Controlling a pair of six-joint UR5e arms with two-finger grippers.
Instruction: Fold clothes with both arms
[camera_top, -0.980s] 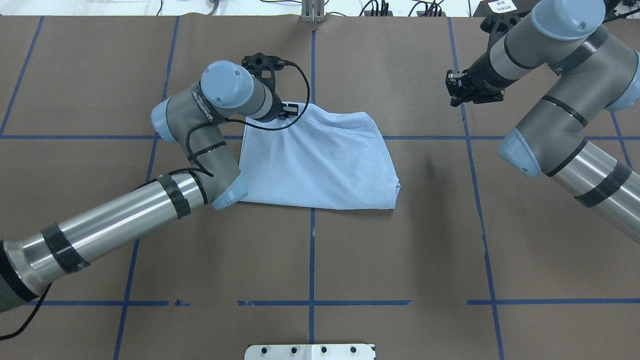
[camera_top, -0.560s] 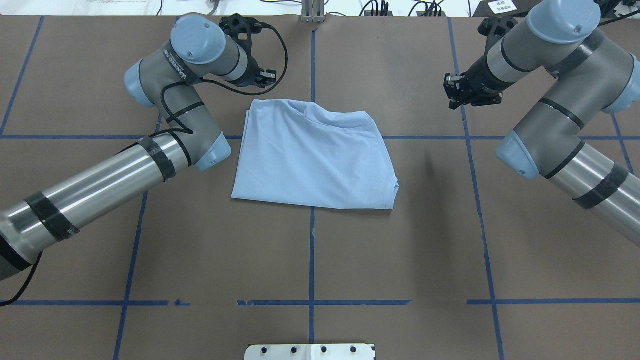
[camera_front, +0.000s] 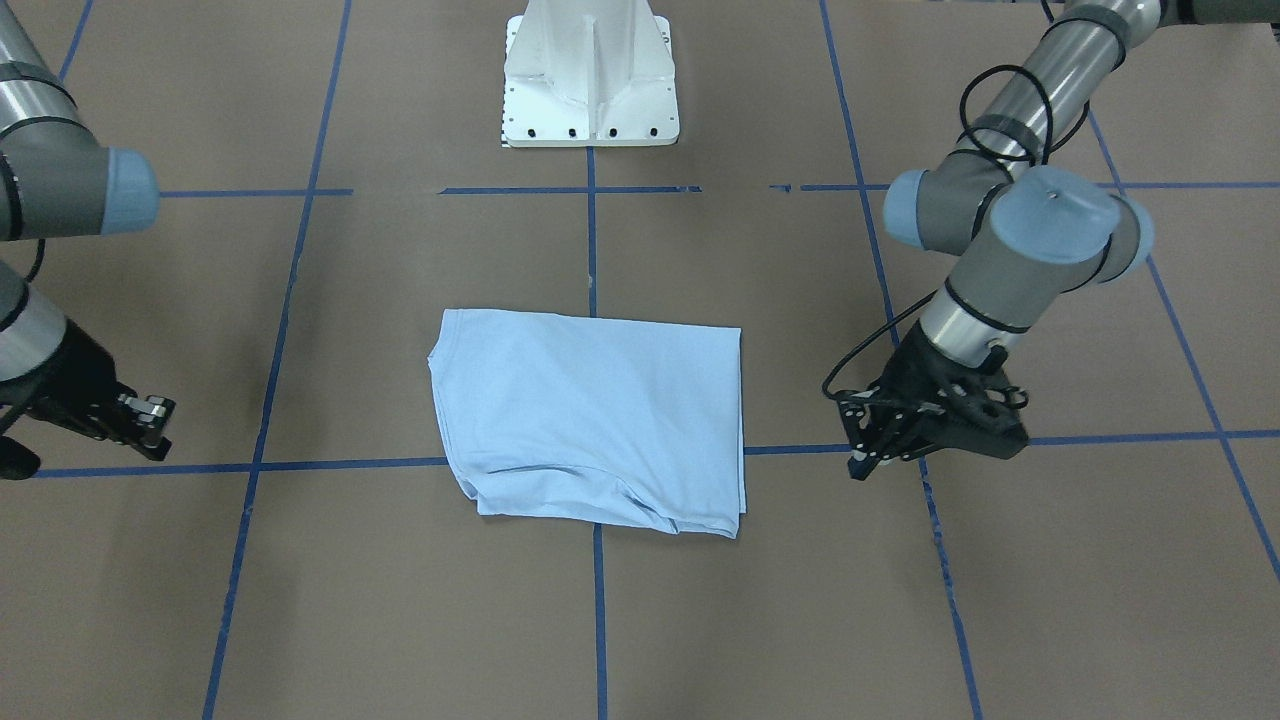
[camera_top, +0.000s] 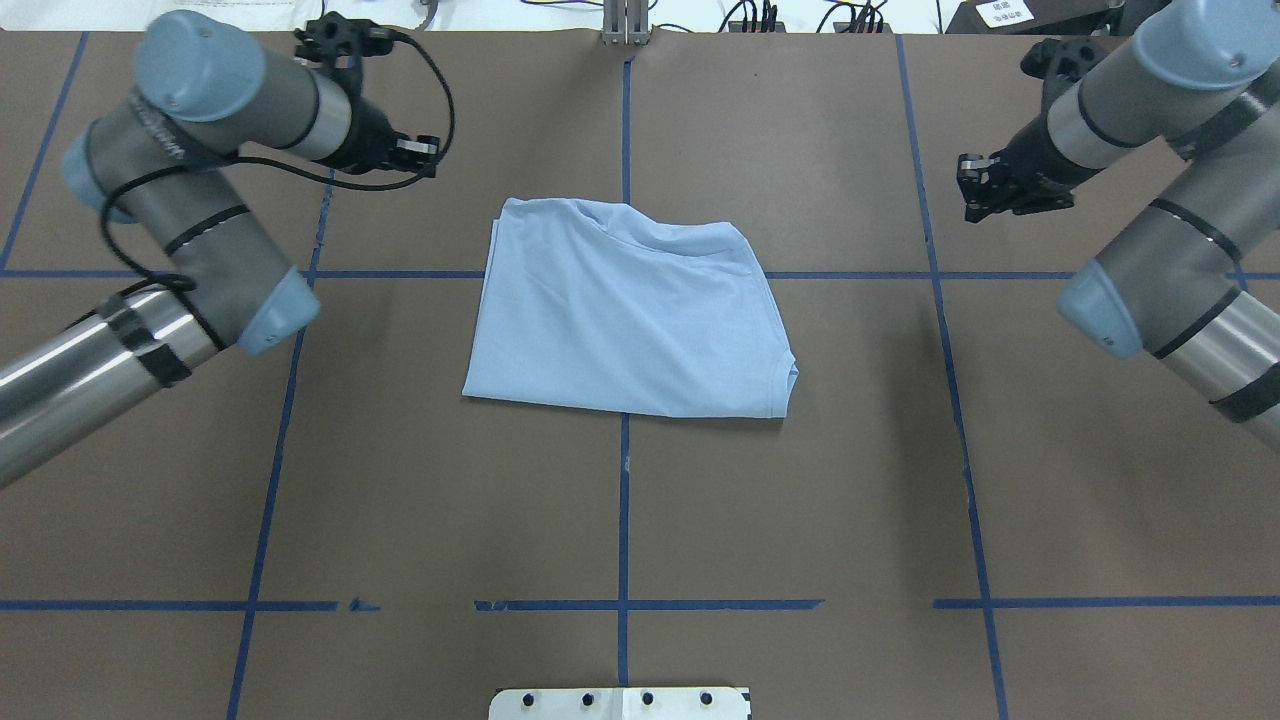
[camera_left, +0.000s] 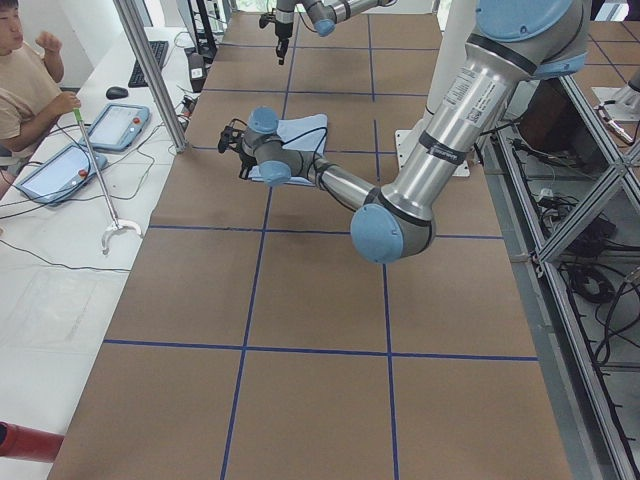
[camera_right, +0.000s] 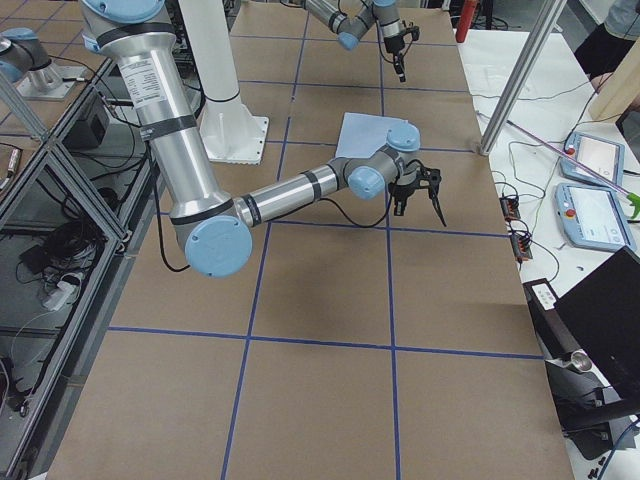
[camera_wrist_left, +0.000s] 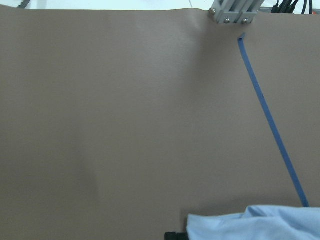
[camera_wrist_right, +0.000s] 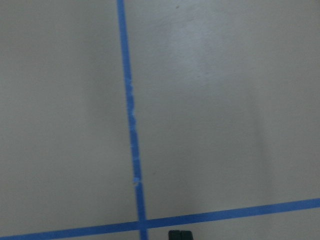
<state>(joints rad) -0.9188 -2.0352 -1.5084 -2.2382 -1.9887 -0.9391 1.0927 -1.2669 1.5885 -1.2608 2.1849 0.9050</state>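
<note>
The light blue T-shirt (camera_top: 630, 315) lies folded into a rough rectangle at the table's middle; its print is hidden. It also shows in the front view (camera_front: 600, 420), and one corner shows at the bottom of the left wrist view (camera_wrist_left: 255, 222). My left gripper (camera_top: 425, 153) hangs shut and empty above the table, left of the shirt's far-left corner; the front view shows it on the right (camera_front: 862, 455). My right gripper (camera_top: 972, 190) is shut and empty, well right of the shirt, and shows in the front view (camera_front: 150, 418). Neither gripper touches the cloth.
The table is brown paper with blue tape lines (camera_top: 624, 520). The white pedestal base (camera_front: 590, 80) stands at the near edge. A metal post (camera_top: 625, 25) and cables sit at the far edge. An operator (camera_left: 20, 70) and tablets (camera_left: 110, 125) are beside the table.
My left gripper has left the shirt's far-left corner and drawn back up and to the left. The shirt now lies free. My right gripper has drawn back to the right.
</note>
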